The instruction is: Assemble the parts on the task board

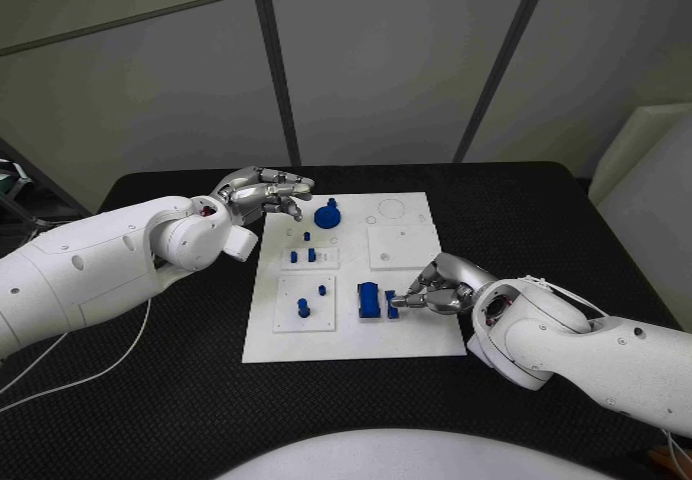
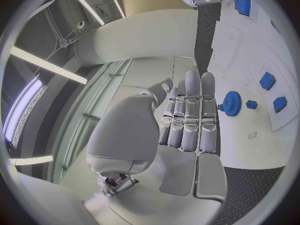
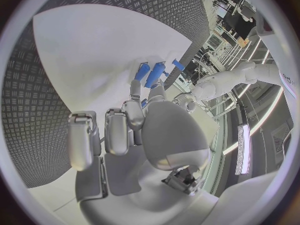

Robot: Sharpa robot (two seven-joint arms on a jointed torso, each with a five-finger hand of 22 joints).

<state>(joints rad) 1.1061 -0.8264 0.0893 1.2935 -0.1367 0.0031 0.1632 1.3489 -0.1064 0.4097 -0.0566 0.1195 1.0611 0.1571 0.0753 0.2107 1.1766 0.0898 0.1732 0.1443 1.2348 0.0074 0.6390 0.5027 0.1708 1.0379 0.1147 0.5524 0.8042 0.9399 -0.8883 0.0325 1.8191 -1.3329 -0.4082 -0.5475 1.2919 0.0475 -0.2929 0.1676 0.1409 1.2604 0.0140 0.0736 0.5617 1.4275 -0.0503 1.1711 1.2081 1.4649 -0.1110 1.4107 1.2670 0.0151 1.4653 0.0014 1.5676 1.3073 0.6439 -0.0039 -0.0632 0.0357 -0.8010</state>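
On the middle of the black table [image 1: 173, 400] lay the white task board [image 1: 418, 335], carrying several blue parts: a gear-like piece [image 1: 329, 214] stood near its far edge, small pegs [image 1: 302, 256] sat on a raised square plate just nearer, two more pegs [image 1: 304, 306] rose from a second square plate [image 1: 284, 322] toward the near left, and a pair of upright blue blocks [image 1: 371, 299] stood near the board's middle front. A third raised white plate [image 1: 402, 247] sat on the right half of the board, with a faint ring outline beyond it. The right hand [image 1: 437, 290] rested low over the board's right side, its fingers [image 1: 410, 299] curled in beside the blue blocks; whether they pinched one of the blocks could not be told. From the right wrist view, the fingers [image 3: 119, 130] pointed toward two blue blocks [image 3: 149, 74] on the white board. The left hand [image 1: 267, 193] hovered above the board's far left corner, just beside the gear-like piece, fingers loosely bent and apart, holding nothing. From the left wrist view its fingers [image 2: 194, 116] pointed up past the gear [image 2: 232, 103], which lay to their right. Pale wall panels with dark seams rose behind the table.
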